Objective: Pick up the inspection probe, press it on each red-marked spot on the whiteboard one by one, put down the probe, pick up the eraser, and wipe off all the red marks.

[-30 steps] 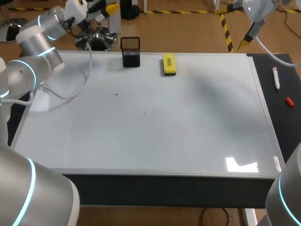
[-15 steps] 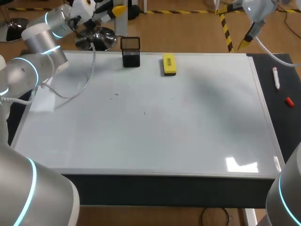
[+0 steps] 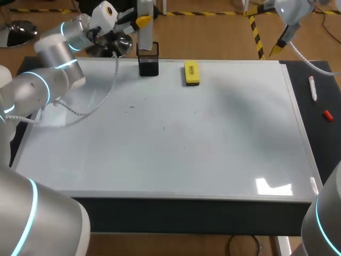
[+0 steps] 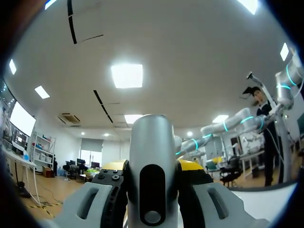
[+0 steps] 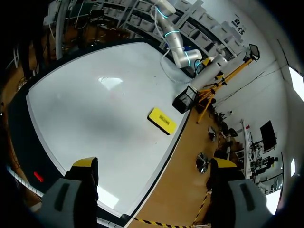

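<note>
Silver inspection probe [image 4: 153, 161] clamped in left gripper [image 3: 141, 22], above black holder [image 3: 148, 60] at whiteboard's [image 3: 213, 154] far edge. Right gripper [image 5: 154, 164] spread, empty. Red marks barely visible, perhaps faint. Yellow eraser [image 3: 191, 73] lies on the board; I judge putting down the probe and wiping remain.

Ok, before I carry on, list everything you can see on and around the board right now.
whiteboard: one, white, covers most of the table.
holder: one, black, at the board's far edge.
eraser: one, yellow, at the far edge, right of the holder.
marker: one, white, on the dark strip right of the board.
cap: one, red, same strip, nearer than the marker.
probe: one, silver, held by the left gripper above the holder.
left end effector: yellow tips, shut on the probe.
right end effector: yellow tips, open, empty, raised beyond the far right corner.
</note>
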